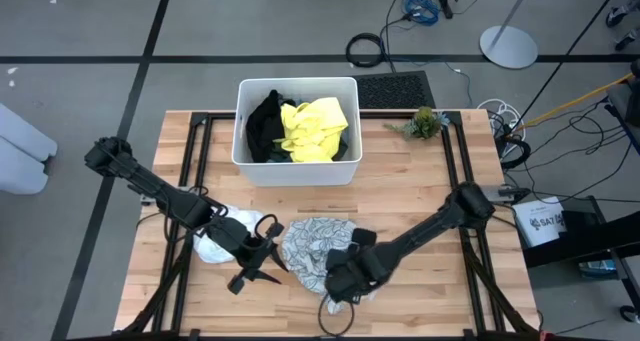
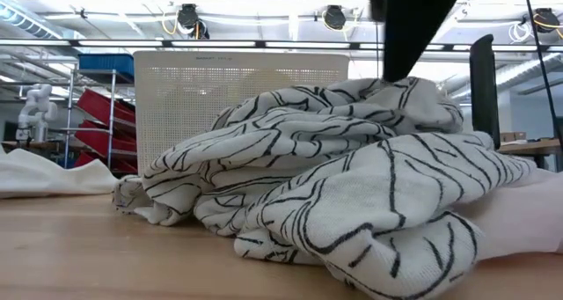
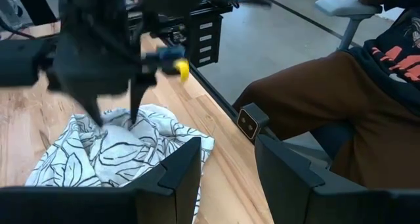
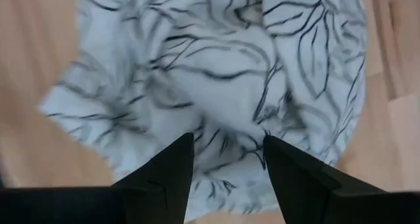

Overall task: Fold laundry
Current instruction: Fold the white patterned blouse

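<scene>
Patterned cloth [image 2: 352,186]: grey-white with dark lines, crumpled in a heap at the table's [image 1: 420,191] near middle. White cloth [image 1: 215,243]: bunched just left of it, under the left arm. Tub [image 1: 296,166]: at the far edge, holding yellow [image 1: 313,129] and black [image 1: 265,121] garments. Right gripper [image 4: 226,152]: fingers parted, poised over the patterned cloth, gripping nothing. Left gripper [image 1: 262,264]: raised beside the patterned cloth's left edge, fingers apart, empty. Person: seated past the table's edge, in the left wrist view.
</scene>
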{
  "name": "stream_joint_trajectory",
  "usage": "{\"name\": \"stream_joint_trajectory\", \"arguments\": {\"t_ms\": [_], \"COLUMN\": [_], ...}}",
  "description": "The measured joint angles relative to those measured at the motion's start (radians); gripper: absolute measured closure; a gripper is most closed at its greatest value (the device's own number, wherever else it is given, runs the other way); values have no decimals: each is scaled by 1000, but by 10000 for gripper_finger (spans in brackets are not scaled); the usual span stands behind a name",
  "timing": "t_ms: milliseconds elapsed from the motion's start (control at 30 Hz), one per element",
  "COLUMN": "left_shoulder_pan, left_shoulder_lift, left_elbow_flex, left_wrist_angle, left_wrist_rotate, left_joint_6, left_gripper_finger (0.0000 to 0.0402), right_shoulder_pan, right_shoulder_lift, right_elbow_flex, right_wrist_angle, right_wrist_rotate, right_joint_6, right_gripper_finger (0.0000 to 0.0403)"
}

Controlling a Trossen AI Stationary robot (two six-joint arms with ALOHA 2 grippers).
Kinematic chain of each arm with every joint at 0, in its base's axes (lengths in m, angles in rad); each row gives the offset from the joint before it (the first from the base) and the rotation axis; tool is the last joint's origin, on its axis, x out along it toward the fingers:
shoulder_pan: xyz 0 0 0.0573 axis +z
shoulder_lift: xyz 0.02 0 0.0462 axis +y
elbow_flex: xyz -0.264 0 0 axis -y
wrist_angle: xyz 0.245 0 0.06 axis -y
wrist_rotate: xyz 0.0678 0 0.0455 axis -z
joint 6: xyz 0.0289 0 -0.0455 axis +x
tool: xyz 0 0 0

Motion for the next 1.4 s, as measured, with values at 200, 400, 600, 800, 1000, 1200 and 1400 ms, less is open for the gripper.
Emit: {"name": "stream_joint_trajectory", "arguments": {"t_ms": [200,400,600,800,1000,1200,1400], "left_shoulder_pan": [0,0,0,1,6,6,20], "left_shoulder_lift": [0,0,0,0,4,46,100], "left_elbow_flex": [0,0,0,0,0,0,0], "left_wrist_angle": [-1,-2,-2,-1,5,61,82], "left_wrist_rotate": [0,0,0,-10,-118,-139,-155], "left_joint_6": [0,0,0,1,1,9,56], "left_gripper_finger": [249,249,249,249,249,249,249], "right_shoulder_pan": [-55,-62,-46,9,91,145,153], "right_shoulder_lift": [37,36,20,15,14,14,15], "right_elbow_flex": [0,0,84,281,414,441,441], "right_wrist_angle": [0,30,1,-73,52,175,162], "right_wrist_rotate": [-43,-116,-53,152,481,552,551], "right_joint_6": [-93,-139,-160,-209,-355,-487,-498], "right_gripper_finger": [246,375,399,400,401,402,403]}}
